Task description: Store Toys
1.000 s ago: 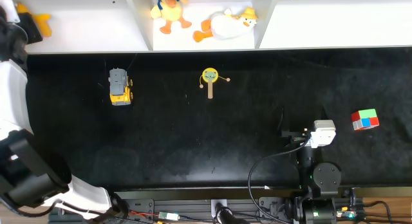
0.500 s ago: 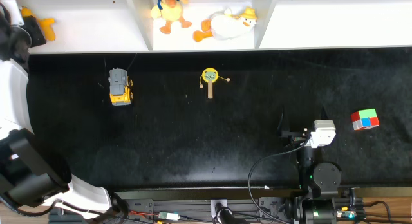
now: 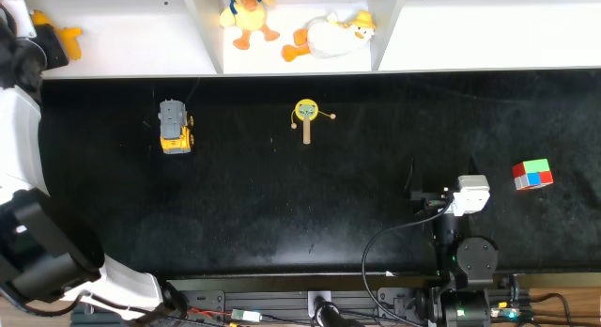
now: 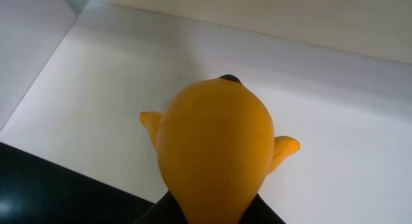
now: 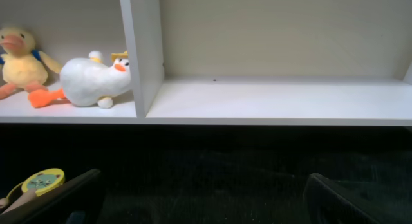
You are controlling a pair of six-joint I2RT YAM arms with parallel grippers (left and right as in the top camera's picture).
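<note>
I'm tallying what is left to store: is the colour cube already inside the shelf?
No, the colour cube lies on the black mat, out in front of the white shelf.

We take this for a robotics lab bench, not a home. Desk (image 3: 282, 205) covered in black matting; plain white shelf unit (image 3: 488, 36) with open compartments along its far edge. Loose cables (image 3: 374, 247) and bare electronics (image 3: 465, 313) trail at the near edge beside an arm base (image 3: 474, 256). Plush duck (image 3: 248, 11) and white plush bird (image 3: 327, 38) staged in one compartment.
</note>
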